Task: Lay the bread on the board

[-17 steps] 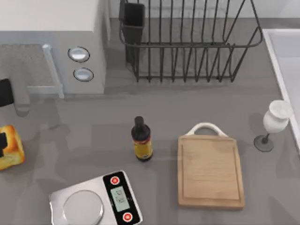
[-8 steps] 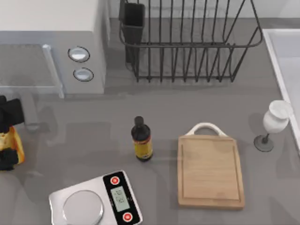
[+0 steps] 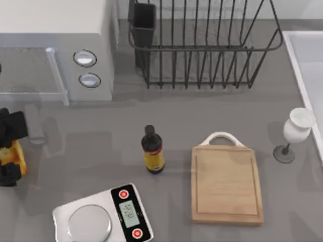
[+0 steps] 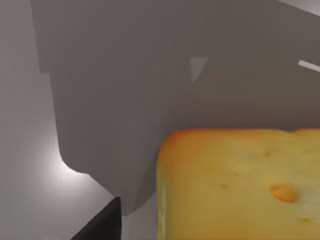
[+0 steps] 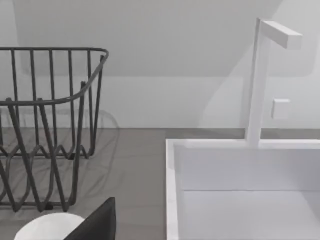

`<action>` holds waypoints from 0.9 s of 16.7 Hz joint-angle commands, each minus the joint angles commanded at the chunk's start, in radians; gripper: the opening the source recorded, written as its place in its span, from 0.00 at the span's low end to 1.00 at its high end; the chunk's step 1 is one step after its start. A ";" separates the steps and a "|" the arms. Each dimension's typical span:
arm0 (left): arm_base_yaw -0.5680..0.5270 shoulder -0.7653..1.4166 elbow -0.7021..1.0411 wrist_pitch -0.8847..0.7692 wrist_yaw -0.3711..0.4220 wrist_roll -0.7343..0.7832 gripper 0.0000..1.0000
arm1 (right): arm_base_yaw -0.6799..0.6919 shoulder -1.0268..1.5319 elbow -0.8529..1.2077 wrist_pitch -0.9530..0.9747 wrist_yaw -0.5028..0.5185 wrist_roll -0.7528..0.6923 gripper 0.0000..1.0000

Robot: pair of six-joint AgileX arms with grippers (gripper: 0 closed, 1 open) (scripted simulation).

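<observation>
The bread point(image 3: 17, 159), a golden-yellow slice with an orange-brown crust, is at the table's far left edge. My left gripper point(image 3: 7, 149) is open around it, one black finger on each side. In the left wrist view the bread's porous face point(image 4: 240, 190) is very close, with a dark fingertip point(image 4: 102, 225) beside it. The board point(image 3: 227, 184), light wood with a white arched handle, lies flat at the right of centre with nothing on it, far from the bread. My right gripper point(image 5: 97, 225) is parked near the sink.
A dark bottle point(image 3: 153, 151) and a silver-and-black scale point(image 3: 103, 217) stand between the bread and the board. A wine glass point(image 3: 295, 132) stands right of the board. At the back are a microwave point(image 3: 55, 45), a wire dish rack point(image 3: 202, 45) and a white sink point(image 3: 308, 65).
My left gripper has come over the bread but not yet shut on it. The slice, which lay flat a second ago, now shows narrower between the fingers.
</observation>
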 joint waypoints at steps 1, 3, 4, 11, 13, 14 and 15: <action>0.000 0.000 0.000 0.000 0.000 0.000 0.77 | 0.000 0.000 0.000 0.000 0.000 0.000 1.00; 0.000 0.000 0.000 0.000 0.000 0.000 0.62 | 0.000 0.000 0.000 0.000 0.000 0.000 1.00; 0.000 0.000 0.000 0.000 0.000 0.000 0.55 | 0.000 0.000 0.000 0.000 0.000 0.000 1.00; 0.000 0.000 0.000 0.000 0.000 0.000 0.02 | 0.000 0.000 0.000 0.000 0.000 0.000 1.00; 0.000 0.000 0.000 0.000 0.000 0.000 0.00 | 0.000 0.000 0.000 0.000 0.000 0.000 1.00; 0.000 0.000 0.000 0.000 0.000 0.000 0.00 | 0.000 0.000 0.000 0.000 0.000 0.000 1.00; 0.000 0.000 0.000 0.000 0.000 0.000 0.00 | 0.000 0.000 0.000 0.000 0.000 0.000 1.00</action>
